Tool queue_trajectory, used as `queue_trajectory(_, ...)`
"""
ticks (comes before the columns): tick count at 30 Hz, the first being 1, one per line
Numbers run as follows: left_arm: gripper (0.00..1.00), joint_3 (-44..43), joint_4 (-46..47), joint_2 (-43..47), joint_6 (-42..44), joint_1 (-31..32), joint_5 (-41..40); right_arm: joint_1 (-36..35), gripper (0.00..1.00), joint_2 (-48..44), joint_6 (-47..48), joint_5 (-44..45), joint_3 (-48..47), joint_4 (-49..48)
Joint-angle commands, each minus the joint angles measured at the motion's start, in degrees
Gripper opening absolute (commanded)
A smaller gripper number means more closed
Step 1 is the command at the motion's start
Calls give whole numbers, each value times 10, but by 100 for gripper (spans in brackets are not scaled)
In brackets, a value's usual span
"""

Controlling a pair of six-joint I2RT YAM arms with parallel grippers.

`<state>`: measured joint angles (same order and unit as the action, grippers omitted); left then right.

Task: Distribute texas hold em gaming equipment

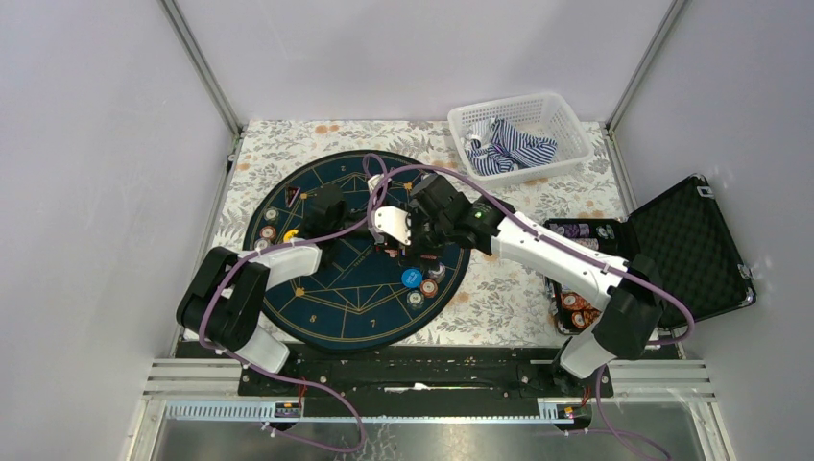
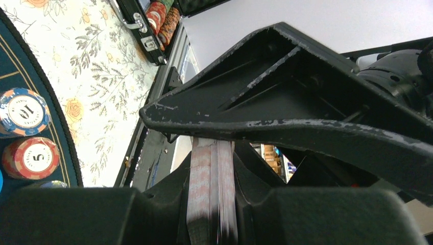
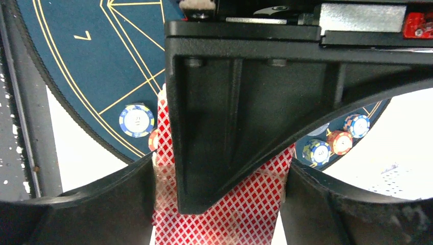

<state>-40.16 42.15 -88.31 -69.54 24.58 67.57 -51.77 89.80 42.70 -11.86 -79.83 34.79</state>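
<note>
Red-pink diamond-backed playing cards (image 2: 212, 204) stand edge-on as a deck above the round navy gold-lined mat (image 1: 350, 303), pinched flat between the fingers of the left gripper (image 2: 212, 176). The right gripper (image 3: 230, 217) is spread to card width, with its fingers flanking the side edges of the facing card. Whether they press on the card cannot be determined.

The step in hand is judged to be stripping one card from the deck:
- Hold the left clamp firm.
- Close the right fingers on the outer card only.
- Draw parallel to the card face so neighbouring cards are not dragged.
</note>
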Motion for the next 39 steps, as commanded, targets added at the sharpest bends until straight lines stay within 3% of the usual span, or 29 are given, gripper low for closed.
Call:
queue_trajectory(1,0,-28,43,2,0,5,8,-7,76,1,4,21,3,-26)
queue_trajectory(8,4,-38,-19,9,52,5,8,-7,51,-8,-21,30,20,-48)
queue_trajectory(14,25,-74,-144,14,138,-1,3,-6,39,-34,-50,35,66,-86)
queue_trajectory(17,33,-81,-158,16,147,-8,2,-5,35,-48,-64,36,82,-104)
queue_trajectory(22,34,-82,-176,23,159,-23,-3,7,30,-63,-83,21,97,-119)
queue_trajectory(26,29,-84,-204,27,181,-25,-12,9,29,-67,-85,16,102,-121)
queue_trajectory(28,22,-84,-206,26,181,-25,-12,9,30,-63,-86,19,100,-121)
queue_trajectory(32,1,-86,-206,25,180,-24,-9,9,51,-47,-98,21,85,-113)
queue_trajectory(33,0,-86,-206,25,179,-24,-9,9,63,-42,-101,23,80,-110)
queue_trajectory(36,0,-83,-186,23,164,-24,-5,9,83,-29,-109,31,67,-105)
queue_trajectory(39,0,-75,-165,26,149,-24,-7,9,96,-20,-117,43,62,-105)
